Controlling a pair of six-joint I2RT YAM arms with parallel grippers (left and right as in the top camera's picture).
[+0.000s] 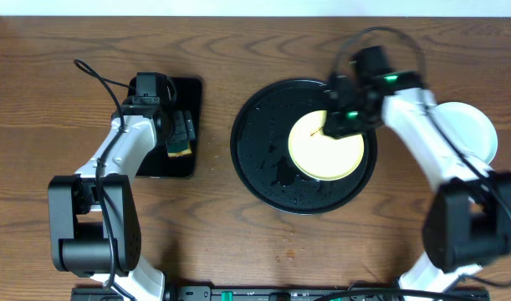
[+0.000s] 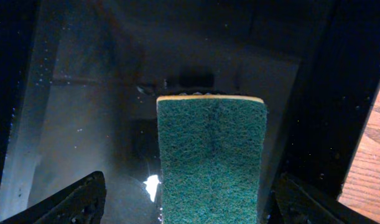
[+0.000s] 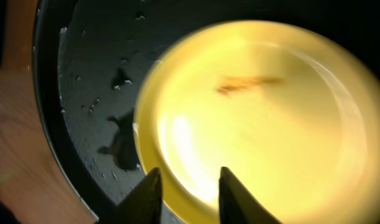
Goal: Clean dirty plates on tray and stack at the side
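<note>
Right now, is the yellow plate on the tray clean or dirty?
Dirty. The yellow plate shows a brown smear on its face in the right wrist view, and it lies in the black tray.

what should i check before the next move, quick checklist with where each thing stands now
1. left gripper open at the sponge: ok, not closed on it yet.
2. Sponge lying on the rectangular tray: ok.
3. yellow plate inside the round tray: ok.
4. Plate clean: not ok, a brown smear shows.
5. right gripper holding the plate: no.
6. white plate set aside at the right, off the tray: ok.
</note>
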